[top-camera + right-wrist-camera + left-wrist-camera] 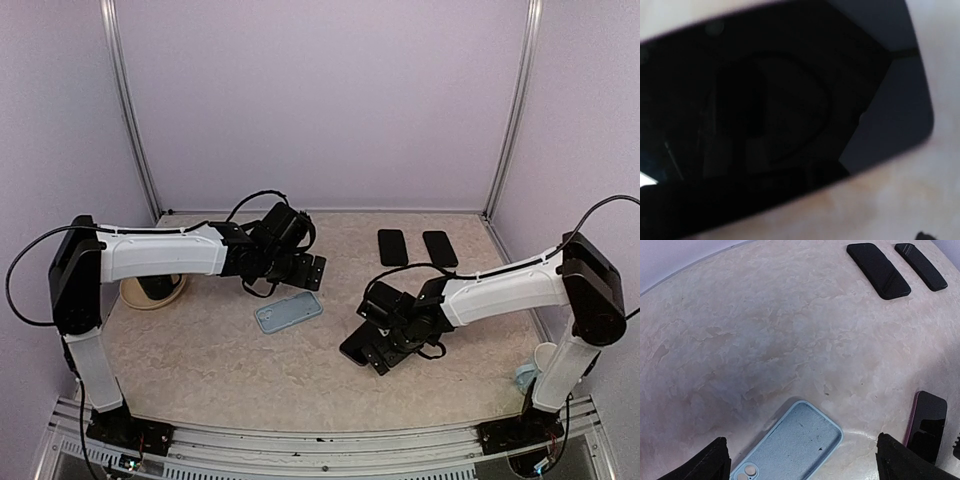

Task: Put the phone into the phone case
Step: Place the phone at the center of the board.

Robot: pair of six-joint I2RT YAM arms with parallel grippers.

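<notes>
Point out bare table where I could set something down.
Free: the near strip between the phone case and the arm bases; the middle between the case and the black slabs at the back. Crowded: around the right gripper low over the phone, and beside the left gripper just behind the case.

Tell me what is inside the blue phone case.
Nothing: the phone case lies open side up, showing only its bare lining. The phone lies apart. The table beneath is covered.

The phone [926,425] looks glossy, the phone case [795,440] matt, the table [765,340] smooth and mottled.
</notes>
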